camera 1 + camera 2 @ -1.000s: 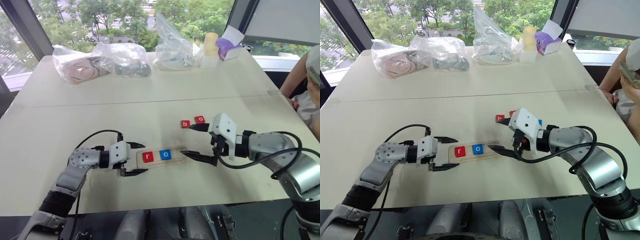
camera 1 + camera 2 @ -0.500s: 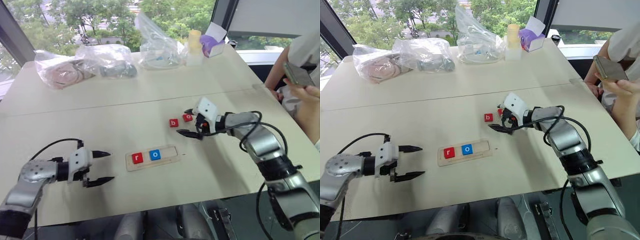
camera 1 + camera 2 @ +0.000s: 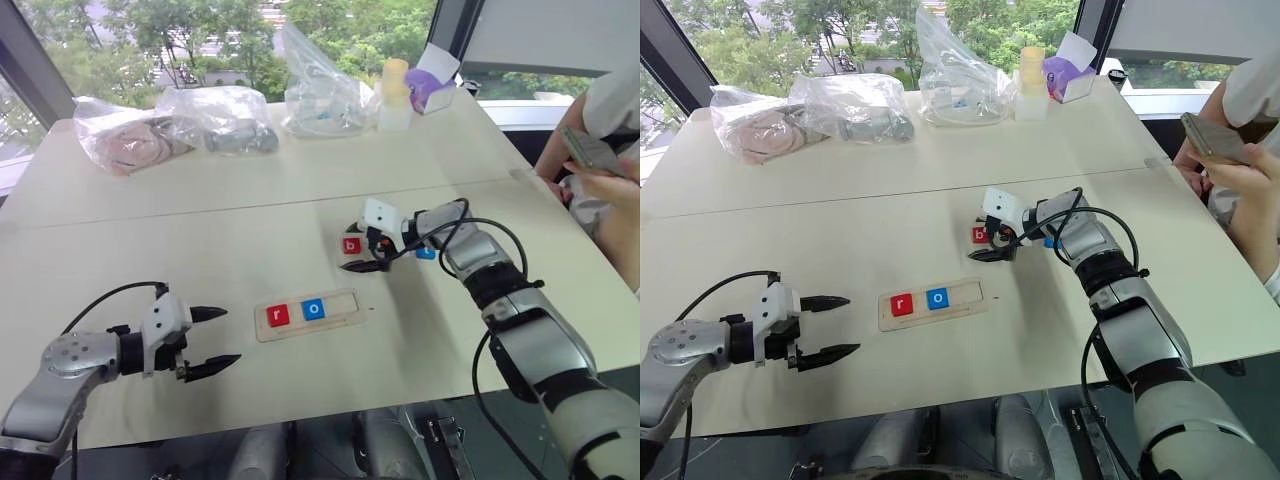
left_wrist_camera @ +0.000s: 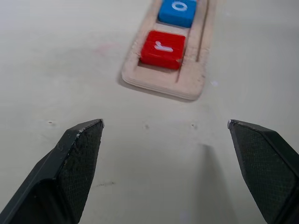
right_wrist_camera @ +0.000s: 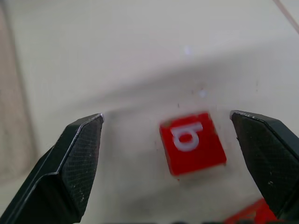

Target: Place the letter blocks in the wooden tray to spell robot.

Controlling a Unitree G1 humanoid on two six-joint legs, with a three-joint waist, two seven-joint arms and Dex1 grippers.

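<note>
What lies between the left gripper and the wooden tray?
Nothing: only bare tabletop separates the left gripper from the wooden tray, seen in the left wrist view.

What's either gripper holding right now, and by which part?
Nothing. The right gripper is open with the red b block lying on the table between its fingers, ungripped. The left gripper is open and empty, short of the wooden tray.

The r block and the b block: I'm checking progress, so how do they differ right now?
The r block sits in the wooden tray beside the blue o; the b block lies loose on the table. The open right claw brackets the b; no claw is at the r. Both are red with white letters.
</note>
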